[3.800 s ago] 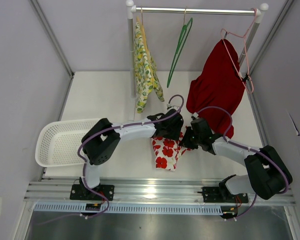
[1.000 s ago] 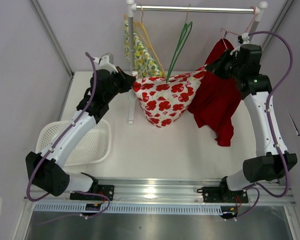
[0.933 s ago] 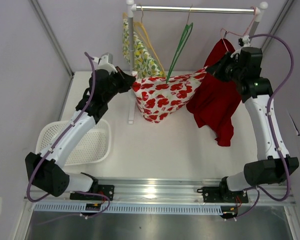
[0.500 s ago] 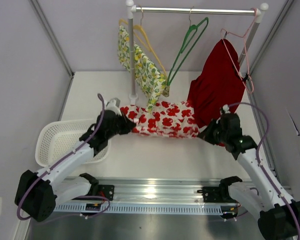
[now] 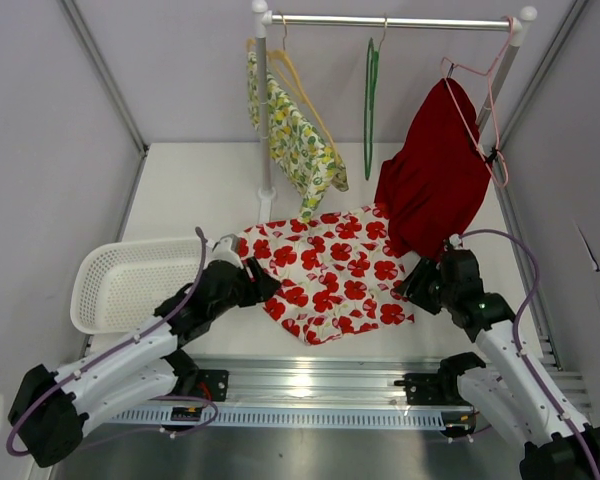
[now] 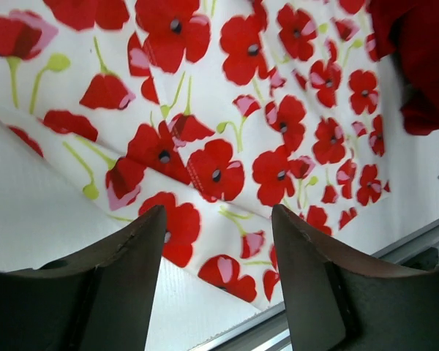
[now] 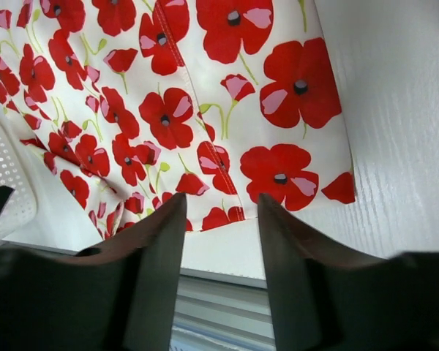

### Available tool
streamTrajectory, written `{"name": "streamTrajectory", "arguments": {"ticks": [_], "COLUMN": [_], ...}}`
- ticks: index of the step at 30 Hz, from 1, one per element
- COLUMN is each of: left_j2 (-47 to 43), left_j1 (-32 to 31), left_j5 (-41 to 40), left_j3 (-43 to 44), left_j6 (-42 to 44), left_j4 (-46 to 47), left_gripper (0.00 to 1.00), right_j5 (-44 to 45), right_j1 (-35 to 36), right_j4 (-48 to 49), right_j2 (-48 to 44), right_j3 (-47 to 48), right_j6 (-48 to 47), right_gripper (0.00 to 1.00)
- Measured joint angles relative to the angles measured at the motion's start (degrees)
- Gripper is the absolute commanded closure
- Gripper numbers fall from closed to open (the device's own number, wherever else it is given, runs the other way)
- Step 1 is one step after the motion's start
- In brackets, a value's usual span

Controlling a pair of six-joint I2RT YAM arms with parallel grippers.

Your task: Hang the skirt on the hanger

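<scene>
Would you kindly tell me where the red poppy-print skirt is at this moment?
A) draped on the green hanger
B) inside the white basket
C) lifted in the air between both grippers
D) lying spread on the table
D: the skirt lies spread on the table, the green hanger hangs bare, and the left gripper and right gripper are open.

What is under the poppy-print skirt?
Only the white table shows around the skirt, lying spread flat. The green hanger hangs bare on the rail; whatever lies beneath the fabric is hidden.
</scene>
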Motion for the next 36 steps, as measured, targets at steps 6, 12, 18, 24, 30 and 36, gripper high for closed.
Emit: {"name": "streamTrajectory", "arguments": {"ticks": [6,12,18,24,30,36], "left_j2": [-4.26,-3.26,6.58,13.84,20.39,34.21], "left_j1": [-0.26,-0.46,-4.96,-11.65,-16.33,-18.75], "left_j5": [-0.39,-0.20,-0.31,-3.23,-7.82,-18.05], "left_j3": [3.56,10.97,20.68,38.73,55.60,72.85], "left_j6": [3.54,8.28,12.85,18.29,23.19,28.94], "left_j4": [-3.32,-6.32,-7.08,-8.57,-3.96,0.37], "left_gripper": [0.37,0.46,0.40,0.34,0.31,0.22], "right_j5": [0.98,2.01,3.15,4.59,7.78,7.41], "right_j1": [0.31,2.05,3.02,2.99,2.25,-3.76], "right_j4": [-1.22,-0.98,0.70,1.60,1.44,1.66], "right_j2": [-1.05,0.94,4.68,6.67,7.63,8.76], "right_j3": [0.00,0.72,1.84,5.05,11.19,15.23], "right_j6": [-0.11,0.02,0.00,-0.94,-3.26,-5.05], "right_gripper": [0.46,0.66,0.63,0.61,0.61,0.55]}}
